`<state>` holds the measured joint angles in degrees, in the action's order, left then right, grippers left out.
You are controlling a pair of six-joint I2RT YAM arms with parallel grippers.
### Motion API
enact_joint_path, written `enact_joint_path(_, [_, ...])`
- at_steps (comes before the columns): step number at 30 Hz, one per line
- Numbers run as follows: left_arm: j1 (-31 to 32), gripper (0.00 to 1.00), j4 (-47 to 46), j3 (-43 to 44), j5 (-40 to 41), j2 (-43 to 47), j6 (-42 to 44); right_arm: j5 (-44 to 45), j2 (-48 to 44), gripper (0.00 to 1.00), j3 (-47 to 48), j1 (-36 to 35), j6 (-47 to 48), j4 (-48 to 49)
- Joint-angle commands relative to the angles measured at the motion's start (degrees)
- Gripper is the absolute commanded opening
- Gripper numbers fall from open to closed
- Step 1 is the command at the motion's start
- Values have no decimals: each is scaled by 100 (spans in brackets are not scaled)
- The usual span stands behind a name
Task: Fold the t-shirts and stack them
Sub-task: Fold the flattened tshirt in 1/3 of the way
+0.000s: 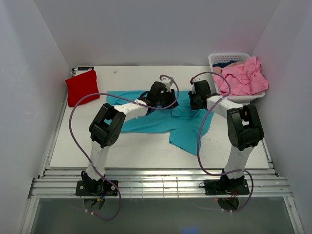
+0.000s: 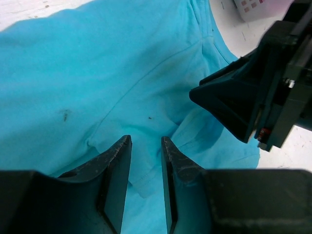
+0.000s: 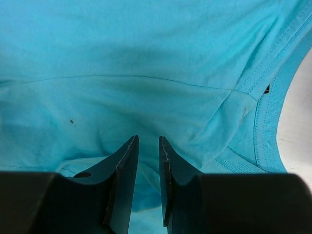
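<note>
The left gripper [image 2: 146, 139] and right gripper [image 3: 148, 138], nearly closed, each hover over the soft, limp teal shirt [image 1: 185, 131], probably best held by its seamed edges.

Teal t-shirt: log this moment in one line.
teal t-shirt unfolded | left fingers empty above it | right fingers empty above it | red t-shirt folded | pink t-shirts in basket

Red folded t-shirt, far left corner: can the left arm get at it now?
Probably. The table between the left arm and the folded bright red fabric t-shirt looks bare but for the spread teal fabric t-shirt, and the arm's fingers seem empty.
</note>
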<state>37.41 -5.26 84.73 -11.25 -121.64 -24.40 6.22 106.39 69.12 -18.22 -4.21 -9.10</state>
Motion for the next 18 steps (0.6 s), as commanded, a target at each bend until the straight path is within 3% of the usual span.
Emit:
enact_joint_path(1, [74, 41, -116, -62, -106, -52, -47, -33, 119, 30, 128, 55, 60, -12])
enact_joint_path(18, [83, 41, -90, -158, 17, -70, -73, -472, -382, 30, -408, 46, -19, -215])
